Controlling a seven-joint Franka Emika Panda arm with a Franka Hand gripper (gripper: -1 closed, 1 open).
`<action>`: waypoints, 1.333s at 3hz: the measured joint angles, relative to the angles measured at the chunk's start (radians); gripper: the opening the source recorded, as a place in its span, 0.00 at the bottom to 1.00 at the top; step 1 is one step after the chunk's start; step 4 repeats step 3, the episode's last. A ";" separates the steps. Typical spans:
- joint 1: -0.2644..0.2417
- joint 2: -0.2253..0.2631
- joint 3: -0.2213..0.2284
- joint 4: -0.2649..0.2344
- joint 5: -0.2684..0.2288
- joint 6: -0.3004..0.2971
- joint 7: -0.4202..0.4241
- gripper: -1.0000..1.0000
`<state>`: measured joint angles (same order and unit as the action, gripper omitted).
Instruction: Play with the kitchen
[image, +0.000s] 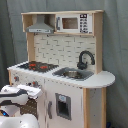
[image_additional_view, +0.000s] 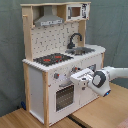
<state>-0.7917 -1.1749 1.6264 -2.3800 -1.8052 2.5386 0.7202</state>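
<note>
The kitchen (image: 65, 75) (image_additional_view: 55, 65) is a tall white and light-wood toy, seen in both exterior views. It has a black-red stovetop (image: 36, 65) (image_additional_view: 52, 59), a black faucet (image: 85, 59) (image_additional_view: 75, 40) over a sink (image: 74, 74) (image_additional_view: 82, 50), a grey hood (image: 40, 27) (image_additional_view: 49, 21) and a small upper cabinet (image: 75, 22) (image_additional_view: 75, 11). My gripper (image_additional_view: 76, 79) (image: 34, 92) hovers close to the front panel, right at one of the knobs (image_additional_view: 56, 76) above the oven door (image_additional_view: 65, 96). Whether it touches the panel does not show.
The kitchen stands on a wooden table (image_additional_view: 20, 119) in front of a grey-green curtain (image_additional_view: 12, 50). My white arm (image_additional_view: 115, 74) reaches in from the second exterior view's right. In the first exterior view, the arm (image: 12, 97) fills the lower left corner.
</note>
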 joint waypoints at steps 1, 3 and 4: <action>0.000 0.000 0.000 0.000 0.000 0.025 0.101 1.00; 0.021 0.004 -0.048 0.018 0.002 0.127 0.191 1.00; 0.021 0.004 -0.048 0.018 0.002 0.127 0.191 1.00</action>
